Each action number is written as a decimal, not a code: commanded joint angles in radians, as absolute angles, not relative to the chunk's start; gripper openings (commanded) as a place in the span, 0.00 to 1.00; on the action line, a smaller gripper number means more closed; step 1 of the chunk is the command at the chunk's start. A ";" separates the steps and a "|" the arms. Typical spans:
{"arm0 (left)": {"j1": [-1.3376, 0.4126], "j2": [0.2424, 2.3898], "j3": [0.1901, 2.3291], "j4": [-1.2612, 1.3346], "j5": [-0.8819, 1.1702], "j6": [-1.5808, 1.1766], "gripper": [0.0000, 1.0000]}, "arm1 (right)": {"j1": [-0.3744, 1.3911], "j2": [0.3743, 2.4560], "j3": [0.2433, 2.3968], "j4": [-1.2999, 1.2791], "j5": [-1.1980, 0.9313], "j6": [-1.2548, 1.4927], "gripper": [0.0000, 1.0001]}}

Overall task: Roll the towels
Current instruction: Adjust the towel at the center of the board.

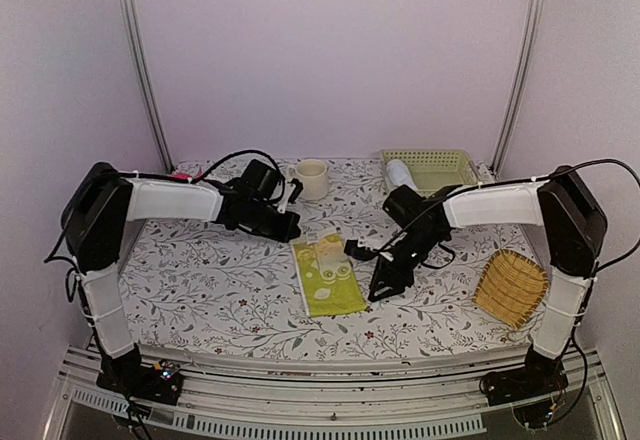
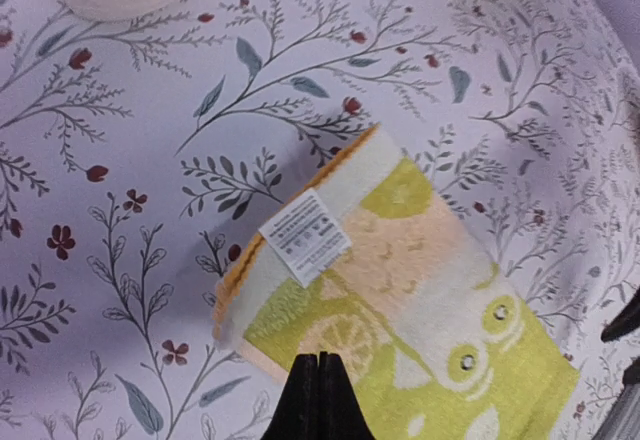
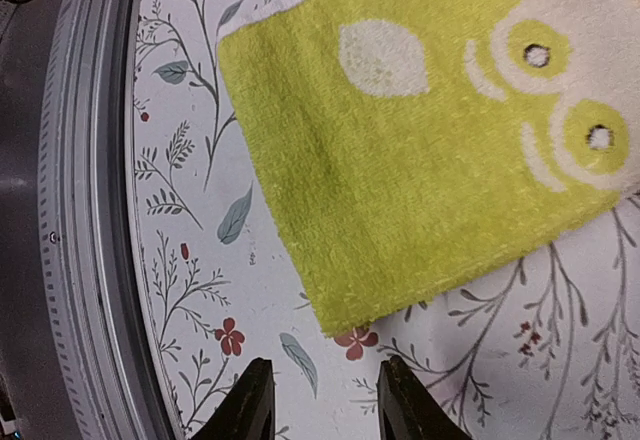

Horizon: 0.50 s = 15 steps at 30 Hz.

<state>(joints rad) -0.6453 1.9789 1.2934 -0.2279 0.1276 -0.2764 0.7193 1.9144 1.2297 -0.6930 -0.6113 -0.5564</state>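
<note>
A yellow-green and cream patterned towel [image 1: 327,276] lies on the flowered tablecloth at the middle, its far end folded over in layers. In the left wrist view that folded end [image 2: 400,270] carries a white label [image 2: 305,235]. My left gripper [image 2: 318,362] hovers at that end's edge, shut with nothing between its fingers; from above it [image 1: 291,228] sits just left of the towel's far end. My right gripper [image 3: 325,365] stands open just off the towel's near corner [image 3: 345,310]; from above it [image 1: 385,282] is at the towel's right side. A pale roll [image 1: 400,173] lies in the basket.
A cream cup [image 1: 312,178] stands at the back centre. A green plastic basket [image 1: 445,167] sits at the back right. A yellow woven tray [image 1: 511,287] lies at the right front. The metal front rail [image 3: 80,210] runs close beside my right gripper.
</note>
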 commanded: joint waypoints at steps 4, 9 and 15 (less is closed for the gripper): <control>-0.707 1.670 1.011 -0.017 0.361 -0.315 0.00 | 0.655 1.655 1.343 -0.658 -0.501 -0.556 0.49; -0.773 1.583 0.815 0.118 0.461 -0.338 0.07 | 0.545 1.635 1.413 -0.476 -0.568 -0.368 0.99; -0.851 1.609 0.731 0.218 0.461 -0.396 0.00 | 0.514 1.903 1.621 -0.627 -0.848 -0.375 0.44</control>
